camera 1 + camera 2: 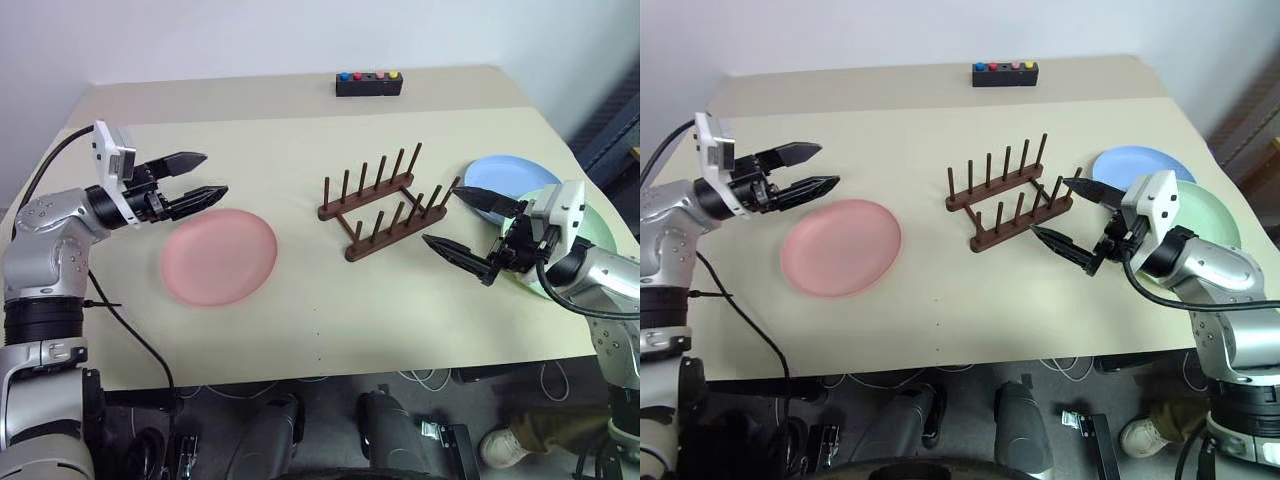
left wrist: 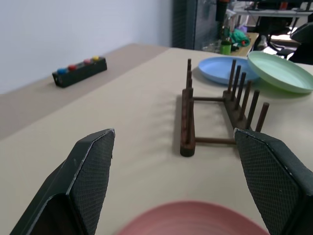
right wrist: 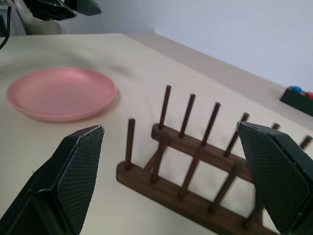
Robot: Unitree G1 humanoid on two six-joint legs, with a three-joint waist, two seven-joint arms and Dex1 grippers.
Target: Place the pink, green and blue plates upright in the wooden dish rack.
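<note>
Both tools spread, left tool (image 1: 205, 175), right tool (image 1: 462, 226), wooden dish rack (image 1: 385, 203) seemingly plateless

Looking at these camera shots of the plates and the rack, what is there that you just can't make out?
- Green plate: head views, the right gripper and its arm cover much of it.
- Green plate against the blue plate: left wrist view, overlapping or just beside, unclear.
- Pink plate: left wrist view, cut off by the edge.
- Button box: any markings too small.

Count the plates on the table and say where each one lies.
3. The pink plate lies flat left of the rack. The blue plate and green plate lie right of it, the green overlapping the blue.
</note>
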